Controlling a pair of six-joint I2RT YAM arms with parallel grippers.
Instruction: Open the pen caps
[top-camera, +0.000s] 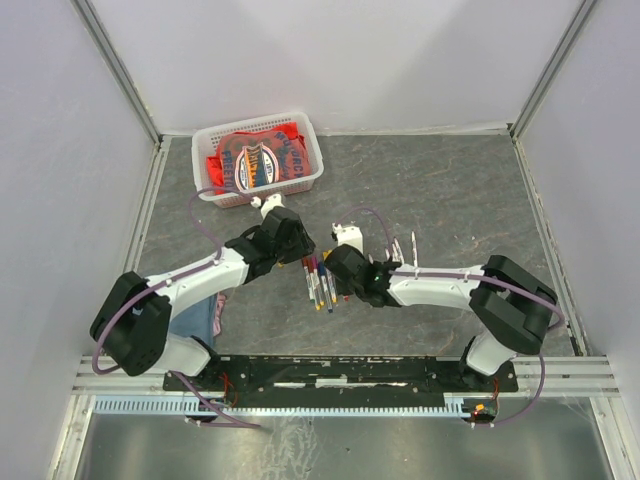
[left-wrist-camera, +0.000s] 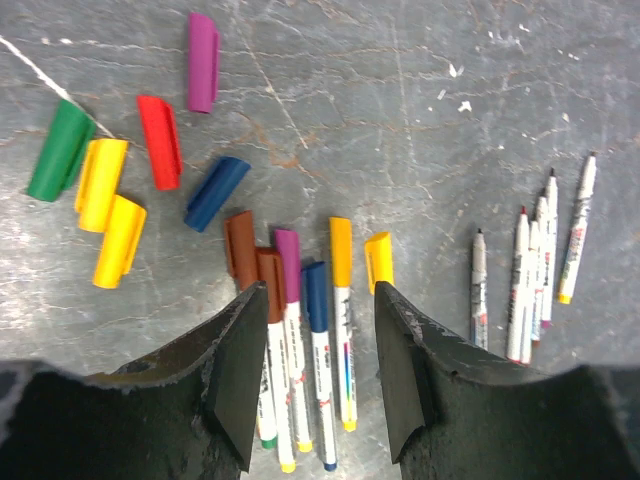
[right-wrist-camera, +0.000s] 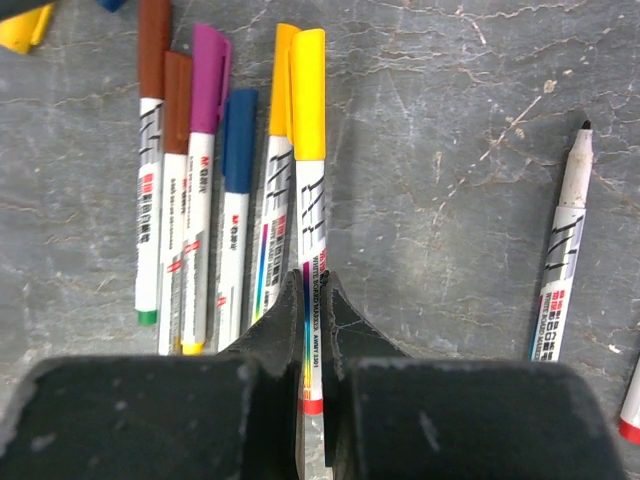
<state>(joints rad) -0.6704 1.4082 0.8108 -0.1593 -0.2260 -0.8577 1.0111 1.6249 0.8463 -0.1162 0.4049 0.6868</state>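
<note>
Yellow pen cap (right-wrist-camera: 308, 95) beyond right gripper (right-wrist-camera: 312, 288), tight on barrel (right-wrist-camera: 310, 215).

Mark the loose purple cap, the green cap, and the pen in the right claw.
loose purple cap (left-wrist-camera: 203, 62): left wrist view, cap's middle.
green cap (left-wrist-camera: 60, 150): left wrist view, cap's middle.
yellow-capped pen (right-wrist-camera: 311, 220): right wrist view, white barrel.
</note>
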